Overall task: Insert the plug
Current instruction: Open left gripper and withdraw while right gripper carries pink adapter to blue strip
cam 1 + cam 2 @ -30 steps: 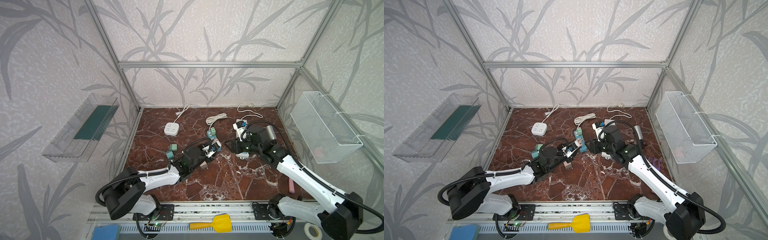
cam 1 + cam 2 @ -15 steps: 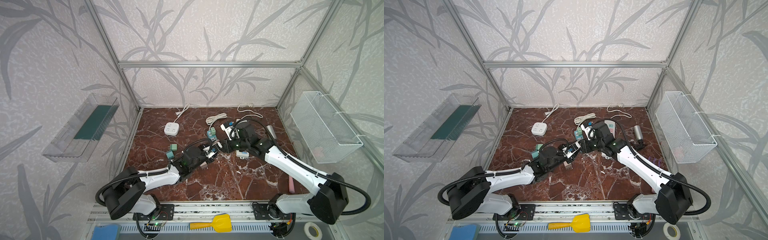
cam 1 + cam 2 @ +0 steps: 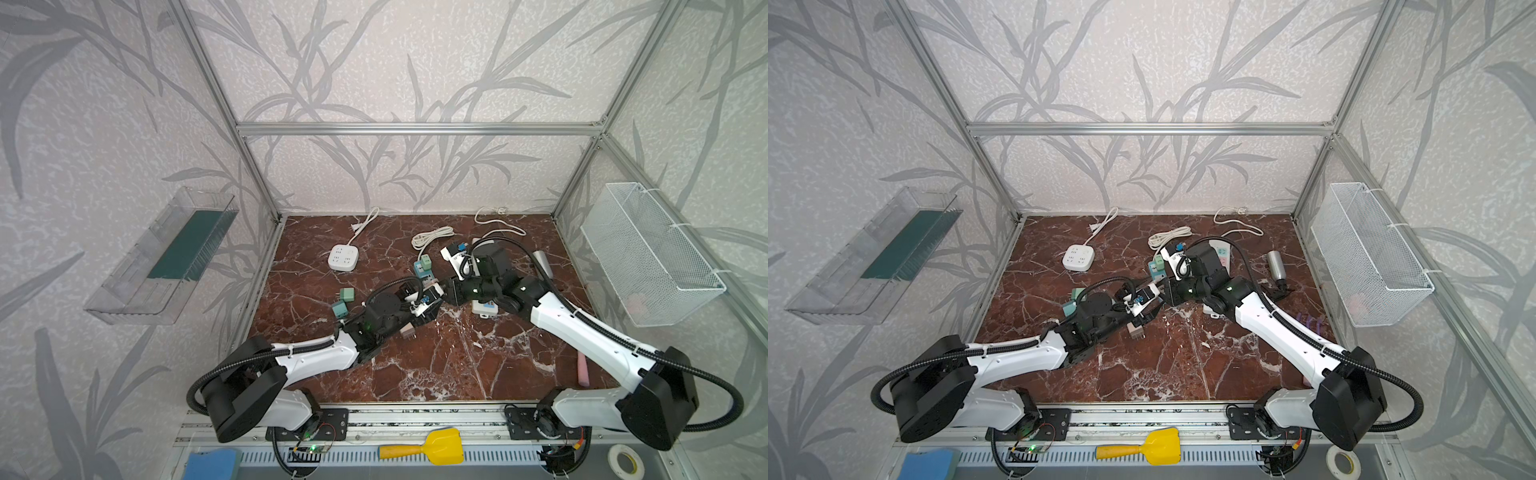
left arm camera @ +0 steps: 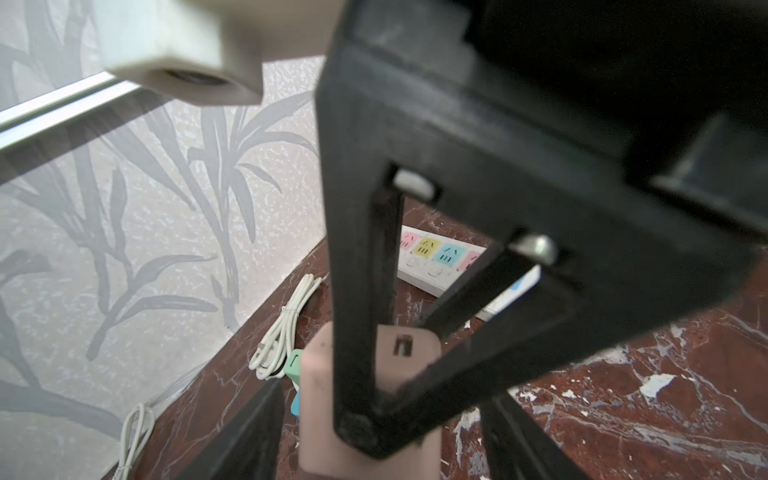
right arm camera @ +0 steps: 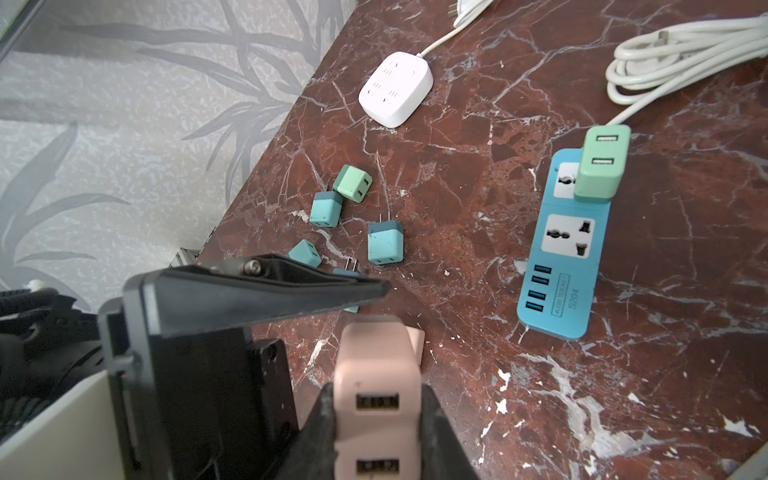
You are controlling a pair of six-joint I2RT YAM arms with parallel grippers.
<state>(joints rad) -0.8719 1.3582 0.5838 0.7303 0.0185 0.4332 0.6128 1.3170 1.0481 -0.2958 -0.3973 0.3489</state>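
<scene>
1. The left arm lay low over the red-brown marbled bench [image 3: 457, 374]. It stretched from its near-left base toward the middle with the forearm almost level.
2. The right arm reached in from the near-right base and was bent at the elbow. Its wrist was turned so that the right tool [image 3: 446, 293] pointed leftward and met the left tool [image 3: 434, 301] tip to tip near the middle of the bench.
3. The right tool was pinching a pale pink plastic charger plug [image 5: 374, 361], with its dark fingers [image 5: 320, 436] pressed against both flanks. The plug's two USB ports faced the right wrist camera.
4. The left tool stood spread. In the left wrist view its dark fingers [image 4: 245, 440] flanked the plug [image 4: 409, 361] with a gap on each side and did not press it.
5. The plug sat between the two tools, seemingly clear of the bench surface and near a flat blue power strip with universal sockets [image 5: 561, 249]. A mint-green USB charger [image 5: 600, 166] was seated in that strip's end socket.
6. A white rounded-square socket block [image 5: 395, 89] lay well apart toward the far left. Several loose teal cube plugs [image 5: 384, 247] were scattered on the bench between it and the tools.
</scene>
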